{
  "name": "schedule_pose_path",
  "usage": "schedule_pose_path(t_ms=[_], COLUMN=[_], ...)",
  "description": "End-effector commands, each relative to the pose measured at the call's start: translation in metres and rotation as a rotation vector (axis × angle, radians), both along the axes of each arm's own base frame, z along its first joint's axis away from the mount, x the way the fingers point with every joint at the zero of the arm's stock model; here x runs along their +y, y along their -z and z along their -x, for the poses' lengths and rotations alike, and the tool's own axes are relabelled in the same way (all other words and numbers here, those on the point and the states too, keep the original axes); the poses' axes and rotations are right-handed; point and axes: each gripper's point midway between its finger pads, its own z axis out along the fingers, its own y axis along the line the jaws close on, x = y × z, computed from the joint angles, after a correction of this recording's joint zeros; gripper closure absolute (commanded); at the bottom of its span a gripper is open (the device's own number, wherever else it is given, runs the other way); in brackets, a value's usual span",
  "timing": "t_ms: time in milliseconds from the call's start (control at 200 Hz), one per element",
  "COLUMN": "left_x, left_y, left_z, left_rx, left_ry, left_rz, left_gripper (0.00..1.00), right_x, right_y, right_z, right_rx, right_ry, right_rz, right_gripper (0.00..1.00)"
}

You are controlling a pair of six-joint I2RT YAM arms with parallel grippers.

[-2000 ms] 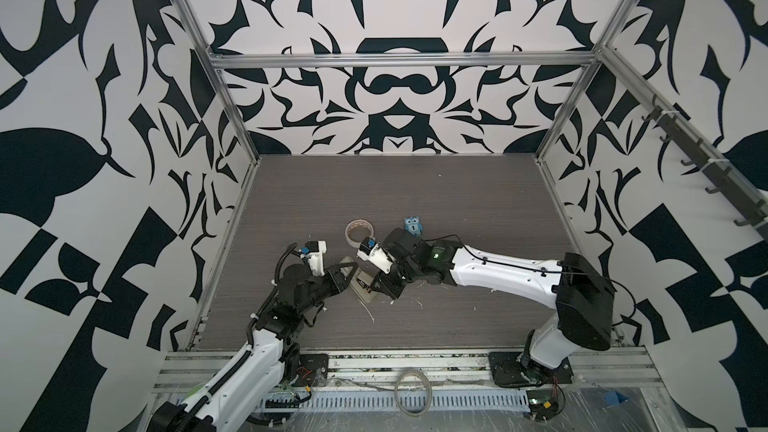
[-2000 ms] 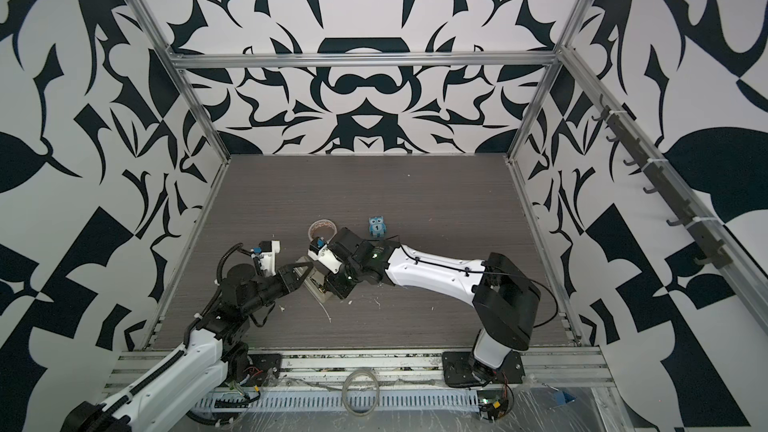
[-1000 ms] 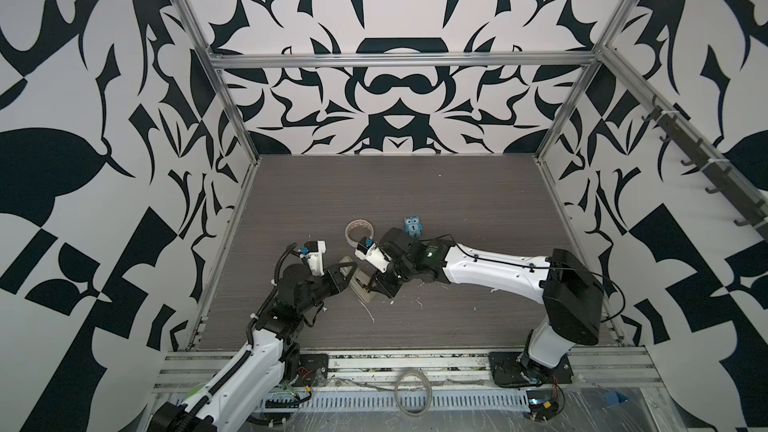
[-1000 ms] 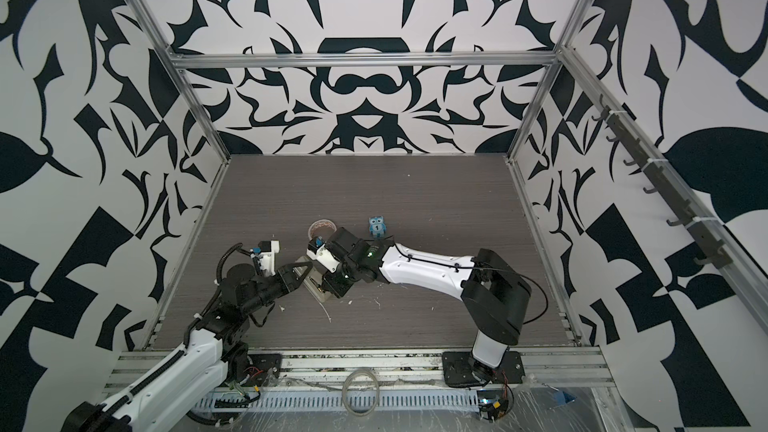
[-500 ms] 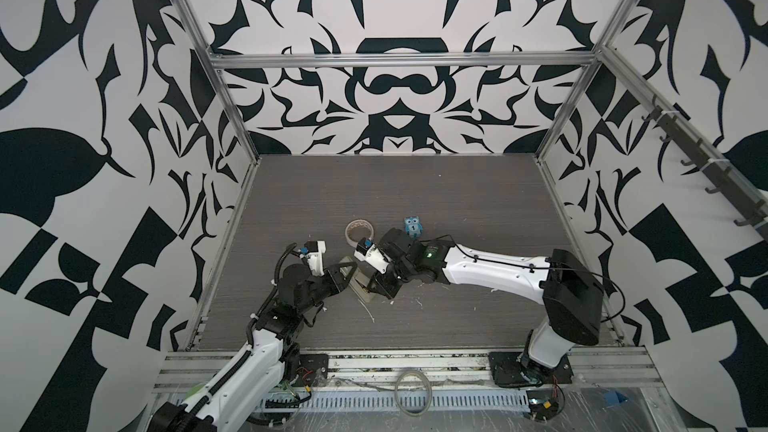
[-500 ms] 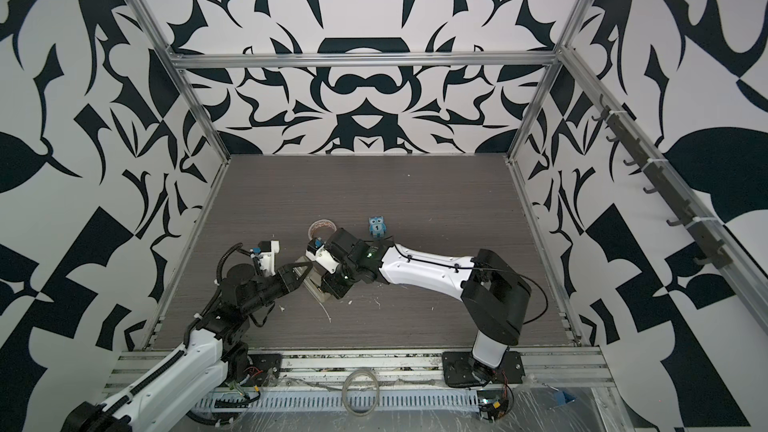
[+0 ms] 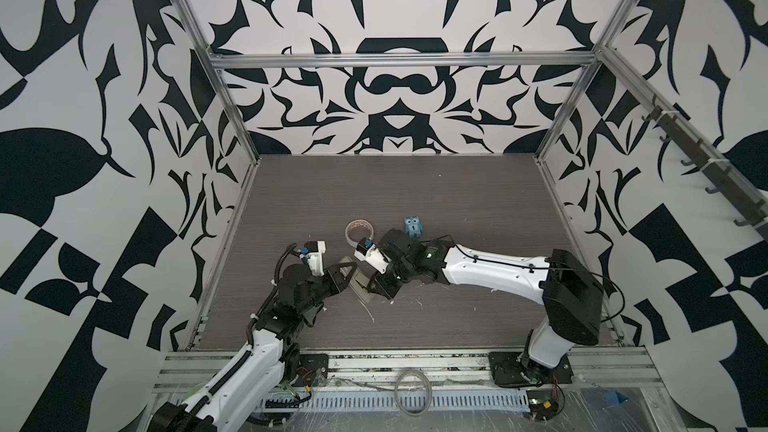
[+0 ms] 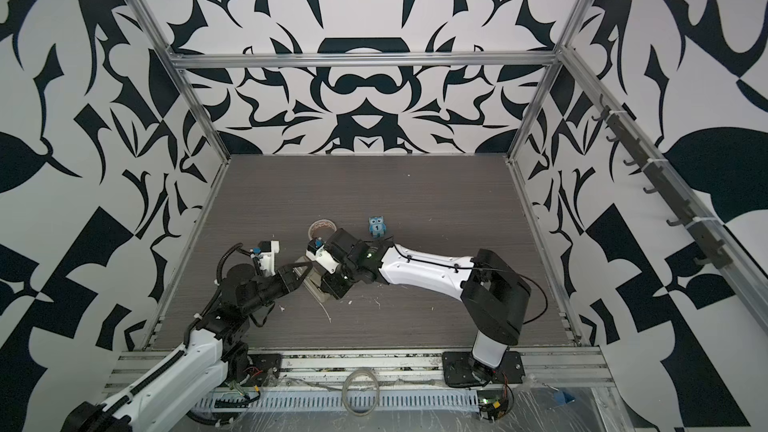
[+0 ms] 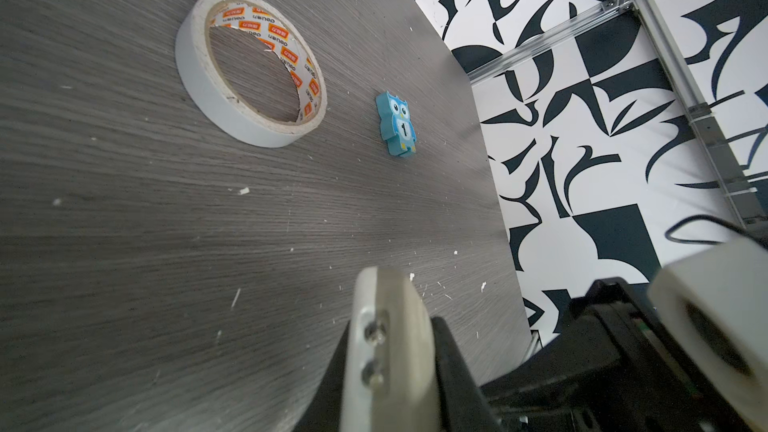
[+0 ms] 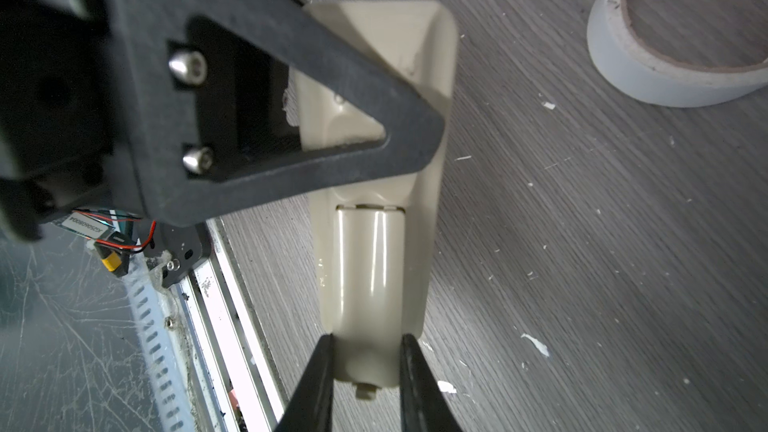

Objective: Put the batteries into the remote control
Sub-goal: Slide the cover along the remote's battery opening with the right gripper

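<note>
The remote is held back-up above the table, at lower centre in both top views, just below the tape and owl. The left gripper is clamped on one end. The right gripper pinches the other end, where the cover is fitted.

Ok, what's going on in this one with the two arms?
Both arms hold the remote control, turned back-up. The left gripper is clamped on one end; the right gripper has its fingers pinching the other, at the battery cover, which looks closed. No batteries are in view. A tape roll and blue owl figure lie nearby on the table, untouched.
</note>
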Motion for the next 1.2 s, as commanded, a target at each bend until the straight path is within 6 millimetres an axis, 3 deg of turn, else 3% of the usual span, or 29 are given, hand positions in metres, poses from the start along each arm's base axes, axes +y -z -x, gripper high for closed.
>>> schedule_pose_path(t_ms=[0,740,1195], left_x=[0.0,-0.007,-0.016], left_y=[-0.005,-0.012,-0.022], left_z=[-0.001,0.004,0.008], left_rx=[-0.029,-0.042,-0.072], left_ry=[-0.003,0.051,0.109], left_rz=[0.012,0.041,0.079], left_gripper=[1.0,1.0,1.0], right_x=[0.011,0.016,0.017], right_y=[-0.009,-0.006,-0.013], right_z=[-0.001,-0.002,-0.003], right_rx=[-0.003,0.013,-0.002], right_ry=[0.003,0.004,0.001], right_rz=[-0.037,-0.044,-0.049], right_gripper=[1.0,1.0,0.83])
